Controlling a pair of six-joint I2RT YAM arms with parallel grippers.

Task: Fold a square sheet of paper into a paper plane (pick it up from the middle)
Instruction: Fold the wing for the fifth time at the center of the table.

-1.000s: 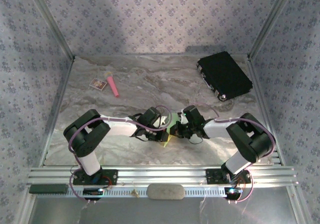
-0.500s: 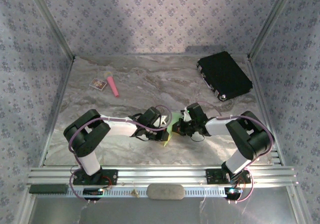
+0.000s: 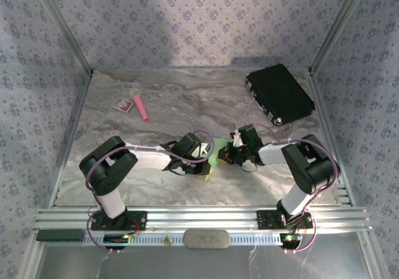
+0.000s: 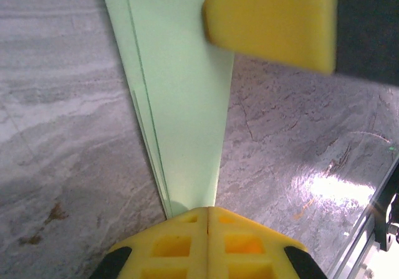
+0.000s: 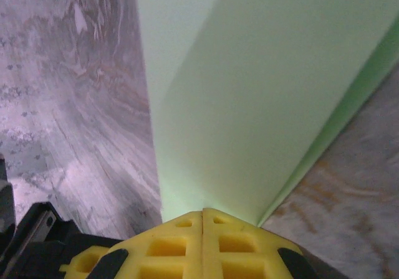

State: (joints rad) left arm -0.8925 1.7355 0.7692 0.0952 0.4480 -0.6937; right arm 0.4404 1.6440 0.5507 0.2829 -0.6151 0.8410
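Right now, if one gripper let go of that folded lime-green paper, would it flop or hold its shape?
Probably holds fairly well: the folded lime-green paper shows stacked layers along its edge, which stiffen it. Likely very light, so the left gripper alone could carry it. Thin, so hard pulling may tear it.

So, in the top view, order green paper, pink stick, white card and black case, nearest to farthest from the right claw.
1. green paper, under the right claw
2. black case, back right
3. pink stick, back left
4. white card, left of stick
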